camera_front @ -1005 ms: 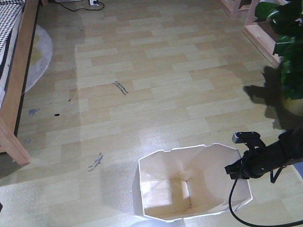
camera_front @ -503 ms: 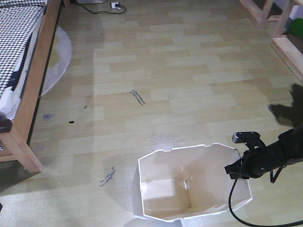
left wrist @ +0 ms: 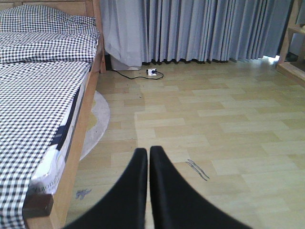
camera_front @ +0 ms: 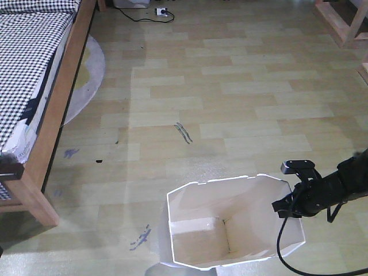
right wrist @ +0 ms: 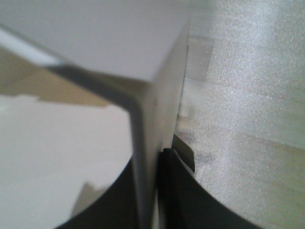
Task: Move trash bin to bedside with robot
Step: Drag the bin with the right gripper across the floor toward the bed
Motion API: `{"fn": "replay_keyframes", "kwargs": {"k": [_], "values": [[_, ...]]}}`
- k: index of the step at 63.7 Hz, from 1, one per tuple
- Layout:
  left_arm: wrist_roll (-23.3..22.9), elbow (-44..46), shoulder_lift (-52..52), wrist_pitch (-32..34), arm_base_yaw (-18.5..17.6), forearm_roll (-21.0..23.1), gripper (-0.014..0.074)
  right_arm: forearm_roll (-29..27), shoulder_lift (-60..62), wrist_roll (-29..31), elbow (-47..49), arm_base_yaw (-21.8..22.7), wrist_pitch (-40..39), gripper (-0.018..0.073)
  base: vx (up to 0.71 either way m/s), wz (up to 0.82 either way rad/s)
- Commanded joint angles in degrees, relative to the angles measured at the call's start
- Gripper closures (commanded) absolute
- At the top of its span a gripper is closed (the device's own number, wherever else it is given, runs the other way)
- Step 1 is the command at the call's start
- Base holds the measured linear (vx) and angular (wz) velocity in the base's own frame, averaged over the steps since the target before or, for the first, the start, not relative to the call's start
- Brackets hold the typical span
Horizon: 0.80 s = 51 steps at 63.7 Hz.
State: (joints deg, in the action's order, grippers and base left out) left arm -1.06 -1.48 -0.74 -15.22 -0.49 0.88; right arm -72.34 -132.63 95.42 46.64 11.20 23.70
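Well right of the bed (camera_front: 40, 86), on the floor (camera_front: 230, 103): gripping the upright bin (camera_front: 241, 207) by its right wall with the right end effector (camera_front: 289, 206); holding the left end effector (left wrist: 148, 152) closed and empty, nearer the bed. Likely needing a leftward haul to reach it.

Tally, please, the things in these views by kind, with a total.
Bin: 1
Bed: 1
Rug: 1
Power strip: 1
Claws: 2, the left claw and the right claw
Total: 6
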Motion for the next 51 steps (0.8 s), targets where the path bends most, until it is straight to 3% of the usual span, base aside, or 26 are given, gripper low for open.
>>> {"fn": "replay_keyframes", "kwargs": {"k": [1, 51], "values": [[-0.3, -1.1, -0.8, 4.0, -0.2, 0.2, 0.0602, -1.6, 3.8, 0.0, 0.3, 0.1, 10.9, 0.0564, 0.27, 0.05], [-0.3, -1.1, -0.8, 4.0, -0.2, 0.2, 0.0602, -1.6, 3.8, 0.0, 0.3, 0.1, 10.9, 0.0564, 0.27, 0.01]]}}
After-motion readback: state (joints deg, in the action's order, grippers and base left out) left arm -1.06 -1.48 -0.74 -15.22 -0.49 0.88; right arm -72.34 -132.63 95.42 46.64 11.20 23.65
